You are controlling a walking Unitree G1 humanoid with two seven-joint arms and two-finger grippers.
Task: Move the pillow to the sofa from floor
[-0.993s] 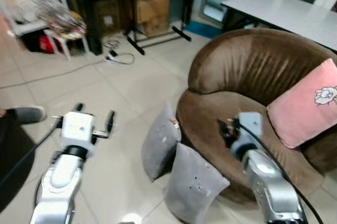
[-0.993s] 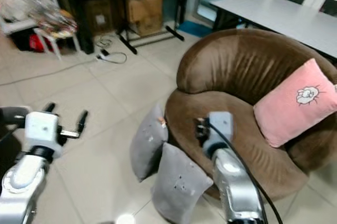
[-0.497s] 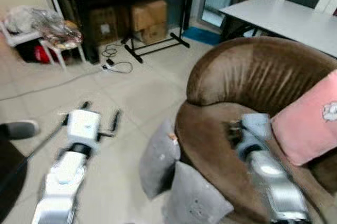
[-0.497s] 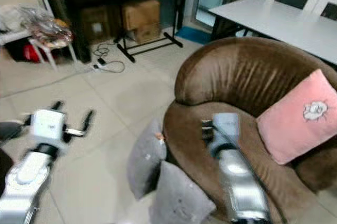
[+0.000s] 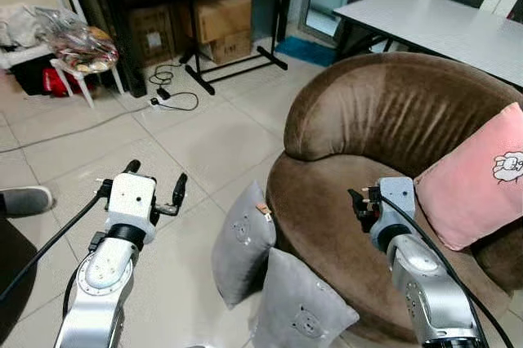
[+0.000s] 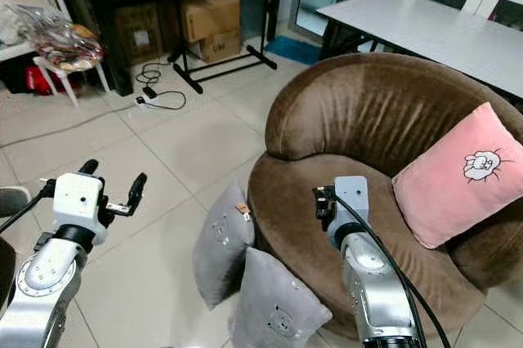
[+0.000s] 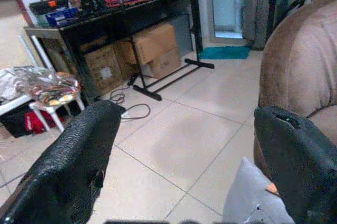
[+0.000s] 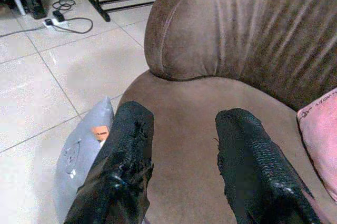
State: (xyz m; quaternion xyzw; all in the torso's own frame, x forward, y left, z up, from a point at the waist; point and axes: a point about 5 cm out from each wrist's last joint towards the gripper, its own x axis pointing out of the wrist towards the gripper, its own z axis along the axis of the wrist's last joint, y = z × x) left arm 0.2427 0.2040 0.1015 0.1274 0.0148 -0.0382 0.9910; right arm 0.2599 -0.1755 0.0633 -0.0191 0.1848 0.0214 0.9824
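**Two grey pillows on the floor, both my pincers empty**

I am standing over a round brown sofa (image 5: 392, 119) with my arms raised in front of me. Two grey pillows are leaning against its front edge on the tiled floor (image 5: 196, 144). The upper grey pillow (image 5: 242, 243) is standing on its edge, touching the sofa base, with a small orange tag near its top corner. The lower grey pillow (image 5: 301, 307) is sitting just beside it, nearer to me, overlapping its lower side and showing a small bear print.

I am holding my left gripper (image 5: 155, 193) above bare tile, well apart from the pillows, its two black fingers spread wide with nothing between them. I am holding my right gripper (image 8: 179, 150) above the sofa seat, fingers parted and gripping nothing; past the fingers I am seeing the upper grey pillow's tagged corner beside the seat.

A pink pillow (image 5: 478, 180) with a sheep print is resting on the sofa against the backrest. Beyond the sofa a white table (image 5: 433, 25) is standing, and cardboard boxes (image 5: 216, 17) are sitting under a dark rack by a cable (image 5: 176, 95).
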